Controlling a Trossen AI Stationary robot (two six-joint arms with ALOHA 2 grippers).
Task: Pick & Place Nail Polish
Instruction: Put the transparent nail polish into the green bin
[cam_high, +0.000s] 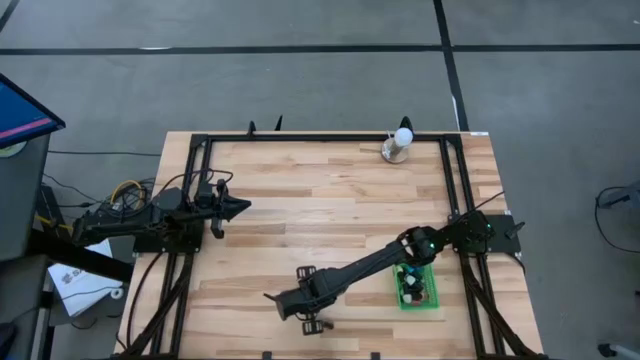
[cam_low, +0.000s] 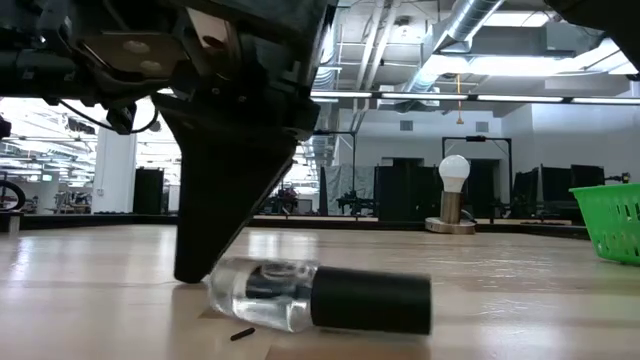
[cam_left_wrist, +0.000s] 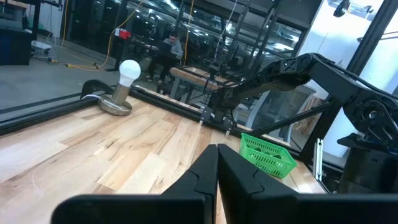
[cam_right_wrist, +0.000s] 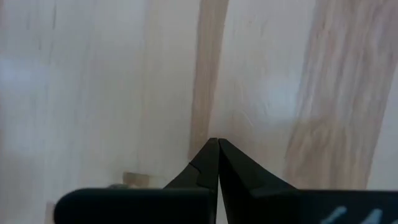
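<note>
A nail polish bottle (cam_low: 320, 295) with a clear body and a black cap lies on its side on the table near the near edge; it shows as a small dark thing in the high view (cam_high: 315, 325). My right gripper (cam_low: 195, 272) is shut, its tips down at the wood (cam_right_wrist: 218, 142) just beside the bottle's clear end; in the high view it is near the table's near edge (cam_high: 268, 298). My left gripper (cam_high: 245, 206) is shut and empty at the table's left side (cam_left_wrist: 217, 149). A green basket (cam_high: 415, 287) at the right holds several small bottles. My right gripper's shut fingers (cam_low: 215, 200) slant down to the table next to the bottle's clear base end (cam_low: 222, 283). Nothing shows between them in the right wrist view. Whether the outer side of a finger touches the bottle, I cannot tell.
A white ball on a round metal base (cam_high: 400, 142) stands at the far right of the table (cam_low: 455, 195). A black frame (cam_high: 200, 140) runs around the table. The green basket also shows at the right in the low view (cam_low: 610, 220). A person (cam_left_wrist: 174, 46) sits in the room beyond.
</note>
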